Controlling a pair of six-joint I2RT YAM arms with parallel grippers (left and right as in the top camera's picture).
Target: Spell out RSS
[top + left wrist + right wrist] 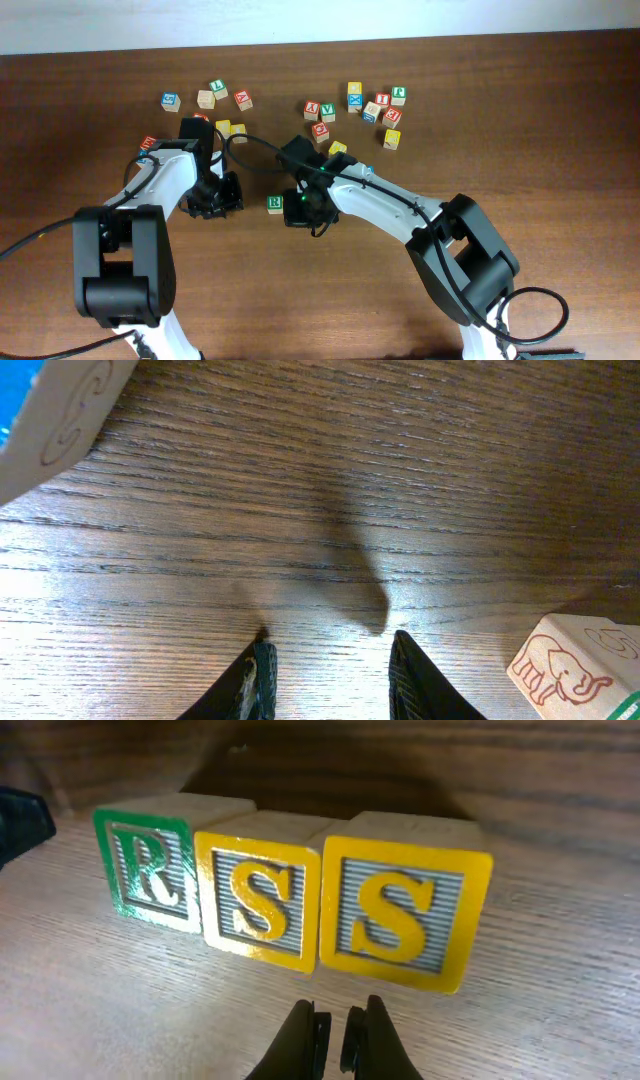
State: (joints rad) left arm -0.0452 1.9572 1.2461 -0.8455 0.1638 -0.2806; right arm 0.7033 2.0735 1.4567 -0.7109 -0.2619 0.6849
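Note:
In the right wrist view three wooden cubes stand side by side in a touching row that reads RSS: a green R cube (150,865), a yellow S cube (258,900) and a second yellow S cube (400,910). My right gripper (335,1025) sits just in front of the row, shut and empty. From overhead only the green R cube (274,204) shows, because the right gripper (305,205) covers both S cubes. My left gripper (230,193) is to the left of the R cube. Its jaws (330,660) stand open over bare wood.
Loose alphabet cubes lie along the far side of the table, one group at the back left (215,95) and another at the back middle (372,108). Two yellow cubes (230,128) sit behind the left arm. A cube with an elephant drawing (570,670) is right of the left fingers.

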